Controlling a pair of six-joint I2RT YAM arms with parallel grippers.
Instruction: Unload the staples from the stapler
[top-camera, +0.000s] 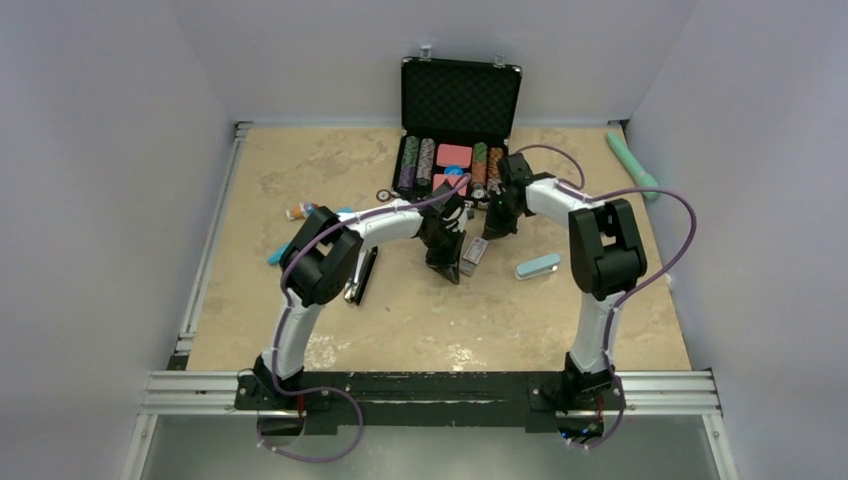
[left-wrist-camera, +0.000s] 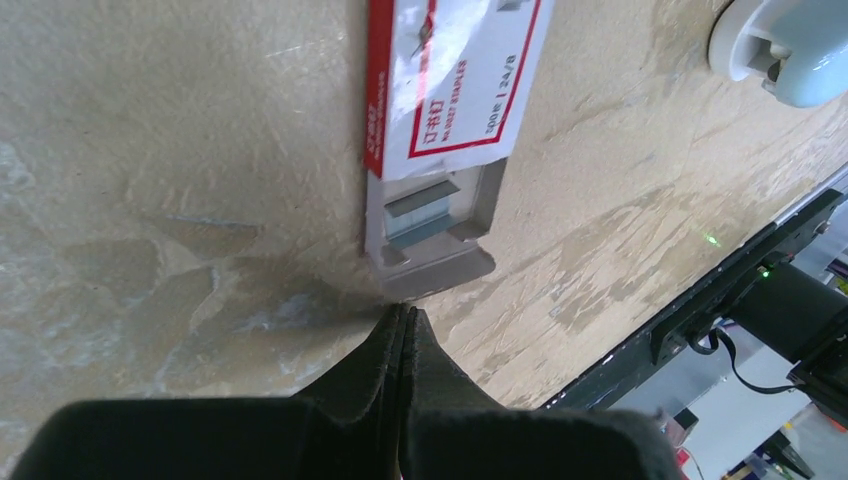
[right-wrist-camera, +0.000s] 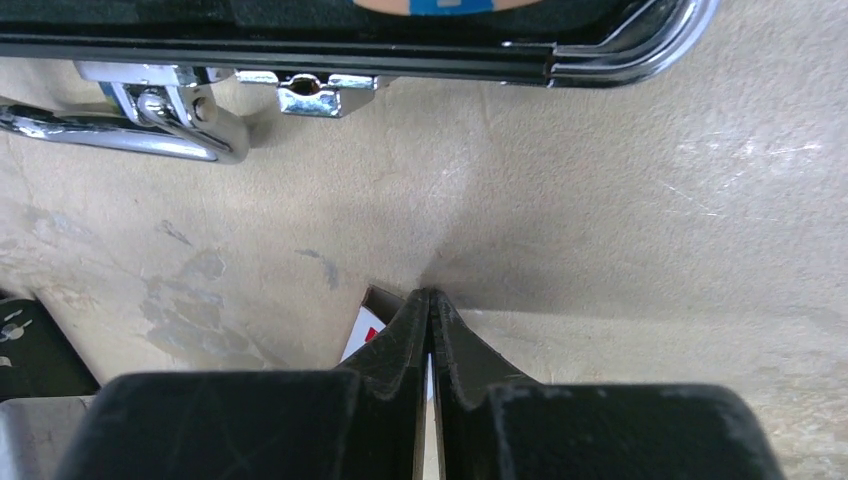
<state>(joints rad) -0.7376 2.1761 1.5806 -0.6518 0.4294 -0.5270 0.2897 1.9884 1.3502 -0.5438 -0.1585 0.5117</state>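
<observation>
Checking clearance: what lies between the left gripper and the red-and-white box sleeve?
Left wrist view: the box's pulled-out grey tray, staple strips inside, its end ahead of the left gripper.

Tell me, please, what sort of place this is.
Probably a robot test cell: white walls box in a tan table, the left arm and right arm stand on an aluminium rail, a chip case lies open.

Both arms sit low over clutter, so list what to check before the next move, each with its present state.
1. left gripper shut, empty: ok.
2. right gripper shut, empty: ok.
3. staple box clear of the fingertips: not ok, it lies close by both.
4. a stapler in hand: not ok, black stapler and blue stapler lie untouched.
5. staples out of the stapler: cannot tell.
</observation>
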